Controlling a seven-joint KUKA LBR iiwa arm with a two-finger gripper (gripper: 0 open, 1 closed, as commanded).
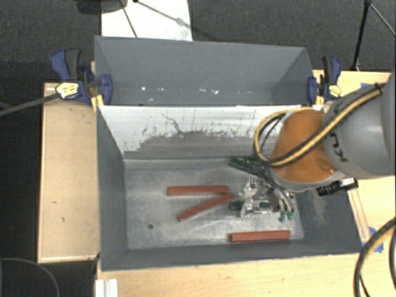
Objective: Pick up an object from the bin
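the orange wrist cover (303,153) of the arm sits highest, looped by a yellow and black cable (267,135). below it the gripper (263,202) hangs low over the floor of the grey metal bin (185,141), right of the middle. its metal parts are a tangle from this angle, so whether it stands wide or narrow cannot be told, and nothing can be seen held in it.

three flat reddish-brown bars lie on the floor. the upper bar (198,191) lies level, left of the gripper. the slanted bar (204,207) lies just below it, its right end raised toward the gripper and very near it; whether they touch cannot be told. the front bar (260,235) lies level by the near wall, just below the gripper and apart from it.

the step in hand looks like the approach: the gripper is down among the bars with no grasp to be seen. the nearest candidate seems to be the right end of the slanted bar. the next move calls for straddling its narrow width and closing squarely, since a thin bar lying flat could slide or pivot.

the grey arm link (362,141) bears dark lettering, partly crossed by the cable and not readable. the bars show no labels.
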